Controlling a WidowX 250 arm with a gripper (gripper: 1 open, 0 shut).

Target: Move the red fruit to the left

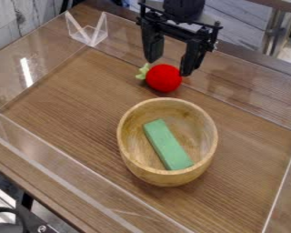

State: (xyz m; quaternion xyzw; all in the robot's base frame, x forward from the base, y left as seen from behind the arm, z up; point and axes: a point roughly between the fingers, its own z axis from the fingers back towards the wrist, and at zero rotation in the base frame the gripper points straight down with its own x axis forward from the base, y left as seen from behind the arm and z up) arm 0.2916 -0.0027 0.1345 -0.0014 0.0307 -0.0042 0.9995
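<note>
The red fruit (164,78) is a small red ball with a green leafy stem on its left, lying on the wooden table toward the back. My black gripper (170,57) hangs just above and behind it, open, its two fingers spread wider than the fruit and holding nothing. One fingertip (149,56) is to the fruit's upper left, the other to its upper right.
A wooden bowl (135,150) with a green rectangular block (167,145) in it sits in front of the fruit. Clear plastic walls (26,68) fence the table. A clear stand (86,33) is at the back left.
</note>
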